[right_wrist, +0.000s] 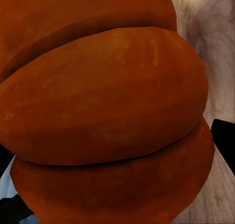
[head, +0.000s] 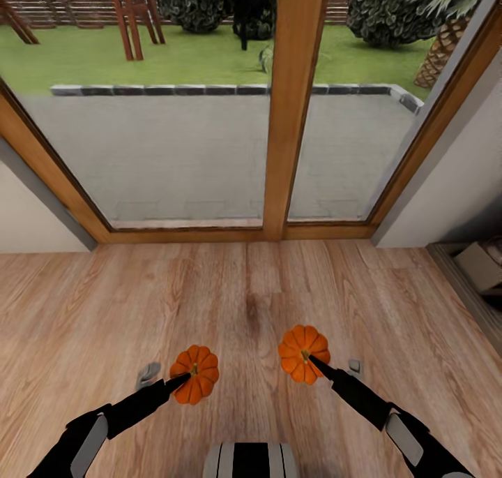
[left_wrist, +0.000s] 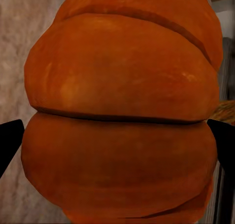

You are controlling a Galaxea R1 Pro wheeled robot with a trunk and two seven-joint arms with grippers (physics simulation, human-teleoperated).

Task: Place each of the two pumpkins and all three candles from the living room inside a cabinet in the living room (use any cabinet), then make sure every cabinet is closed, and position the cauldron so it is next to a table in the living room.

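Observation:
Two bright-orange ribbed pumpkins hang above the wooden floor in front of me. In the head view, my left gripper [head: 183,380] is shut on the left pumpkin [head: 199,370], and my right gripper [head: 314,361] is shut on the right pumpkin [head: 301,349]. Seen from the left wrist, the pumpkin [left_wrist: 120,116] sits between black fingertips [left_wrist: 10,145] at both sides. The right wrist view has the other pumpkin [right_wrist: 103,116] pressed close, with one black fingertip [right_wrist: 226,144] at its edge. The candles, cabinet, cauldron and table are out of view.
A tall window with a wooden frame [head: 293,115] stands straight ahead, with a patio and lawn beyond. White wall sections flank it. At the right edge is a low grey rack [head: 481,269] holding a pale box. Wooden floor [head: 251,289] lies open ahead.

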